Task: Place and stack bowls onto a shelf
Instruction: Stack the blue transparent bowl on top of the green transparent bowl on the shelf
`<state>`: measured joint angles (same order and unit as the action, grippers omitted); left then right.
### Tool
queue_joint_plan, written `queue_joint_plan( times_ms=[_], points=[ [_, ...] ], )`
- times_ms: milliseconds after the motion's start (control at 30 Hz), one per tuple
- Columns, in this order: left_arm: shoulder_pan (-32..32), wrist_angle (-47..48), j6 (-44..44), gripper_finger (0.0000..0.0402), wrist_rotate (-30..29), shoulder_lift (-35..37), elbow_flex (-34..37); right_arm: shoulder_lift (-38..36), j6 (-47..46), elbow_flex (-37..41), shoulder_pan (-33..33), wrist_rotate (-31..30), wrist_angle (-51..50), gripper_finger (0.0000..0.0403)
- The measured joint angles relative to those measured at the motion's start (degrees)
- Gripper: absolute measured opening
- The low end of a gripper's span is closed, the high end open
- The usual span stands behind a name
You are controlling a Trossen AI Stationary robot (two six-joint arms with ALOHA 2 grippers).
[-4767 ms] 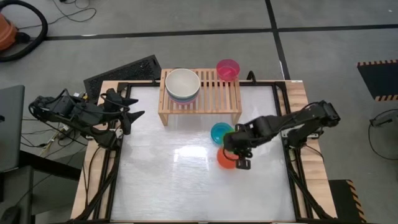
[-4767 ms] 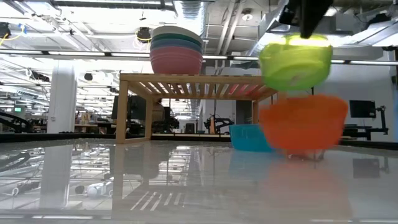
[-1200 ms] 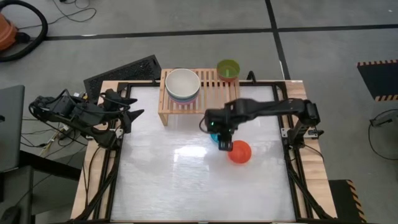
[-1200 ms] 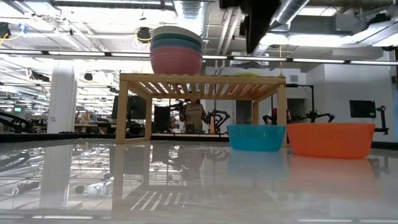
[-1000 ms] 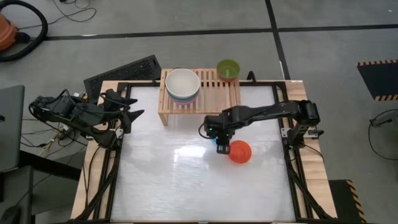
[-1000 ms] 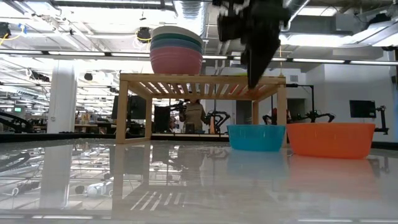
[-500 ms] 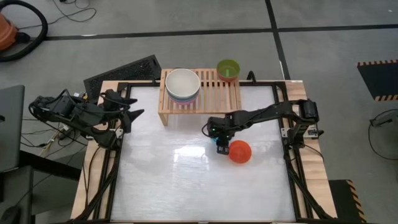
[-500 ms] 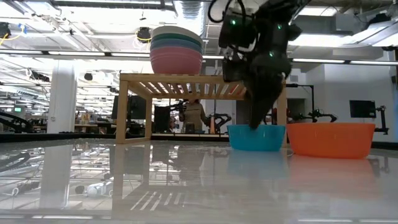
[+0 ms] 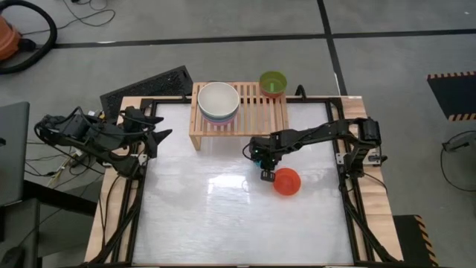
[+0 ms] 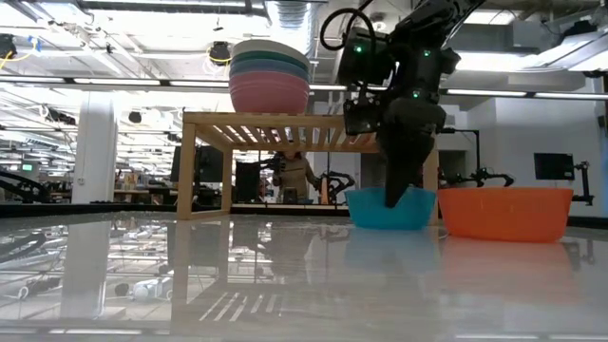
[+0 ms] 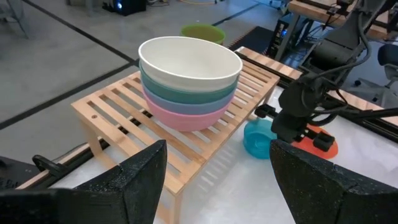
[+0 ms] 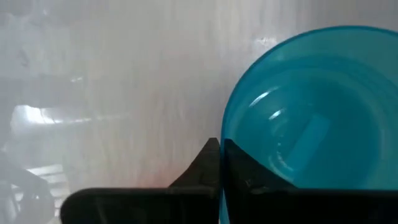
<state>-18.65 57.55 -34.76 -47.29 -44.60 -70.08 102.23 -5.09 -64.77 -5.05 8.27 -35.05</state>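
Observation:
A small cyan bowl (image 12: 311, 124) stands on the white table, just in front of the light-wood shelf (image 9: 256, 112). My right gripper (image 12: 219, 158) has come down on it from above and is shut on its rim. In the high view the gripper covers most of this bowl (image 9: 256, 158). A small orange-red bowl (image 9: 286, 181) sits on the table beside it. On the shelf stands a stack of larger bowls (image 9: 218, 102), cream-white on top, with an olive-green bowl (image 9: 273, 82) at the far right corner. My left gripper (image 9: 160, 134) waits open at the table's left edge. My right gripper pinches the cyan bowl's rim (image 12: 231, 146) on its near side, one finger inside the bowl and one outside. The fingers (image 10: 399, 190) come from above, pointing steeply down. The bowl stands upright with its base on the table.
A black slatted panel (image 9: 149, 85) lies off the table's far left corner. The shelf's slats between the stack (image 11: 249, 78) and the olive-green bowl are bare. The near half of the table (image 9: 223, 216) holds nothing.
My right gripper has sunk from about the shelf top's height down onto the cyan bowl, and its fingers now grip the bowl's near rim. The bowl stays on the table. The orange-red bowl has moved.

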Motion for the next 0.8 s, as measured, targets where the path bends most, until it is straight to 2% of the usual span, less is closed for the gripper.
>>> queue_joint_plan(
  times_ms=[167,333,567,800],
  points=[
    [0.0,0.0,0.0,0.0268,0.0,0.0,0.0,-0.3,-0.7,-3.1,1.5,2.4,-4.8,0.0022],
    [0.0,0.0,0.5,0.0268,0.1,0.0,0.0,-0.3,0.8,-12.6,3.6,9.4,-15.5,0.0022],
    [0.0,0.0,0.7,0.0268,0.3,0.0,0.0,-0.3,3.9,-34.2,4.7,18.4,-33.8,0.0022],
    [0.0,0.1,1.1,0.0268,0.3,0.0,0.0,-0.4,12.2,-57.5,-0.3,17.5,-47.1,0.0022]
  ],
)
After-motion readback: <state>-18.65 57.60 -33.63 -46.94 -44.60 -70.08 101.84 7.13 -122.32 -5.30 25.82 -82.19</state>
